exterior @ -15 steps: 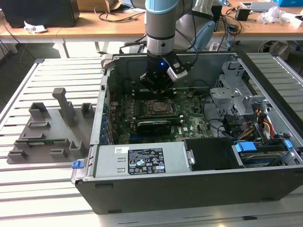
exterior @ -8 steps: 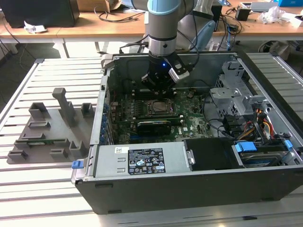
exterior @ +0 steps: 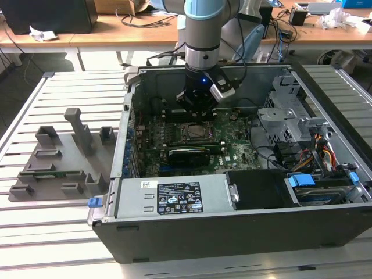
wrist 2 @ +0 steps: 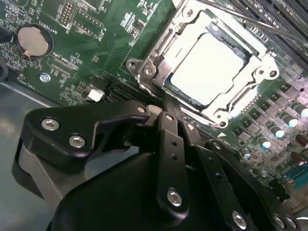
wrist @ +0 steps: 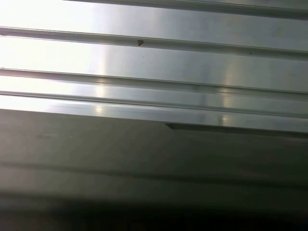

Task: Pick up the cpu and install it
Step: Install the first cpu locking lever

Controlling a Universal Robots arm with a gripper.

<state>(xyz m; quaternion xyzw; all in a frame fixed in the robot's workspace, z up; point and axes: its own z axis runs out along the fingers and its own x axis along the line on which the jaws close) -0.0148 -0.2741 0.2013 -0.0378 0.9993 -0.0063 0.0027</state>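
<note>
Small flat square silvery-grey cpu [wrist 2: 204,67] sits in the metal socket frame [wrist 2: 144,67] on the green motherboard [wrist 2: 72,57]. Black fingers [wrist 2: 166,103] are drawn narrow, holding nothing, tips just beside the socket's edge, off the cpu.

Silvery cpu [wrist 2: 204,67] seated in metal socket frame [wrist 2: 159,67] on green motherboard [wrist 2: 115,29]; black gripper [wrist 2: 166,113] fingers together just beside the frame

Print on the power supply's label [exterior: 174,196] and white lettering on the green motherboard [wrist 2: 62,62] are too small to read
</note>
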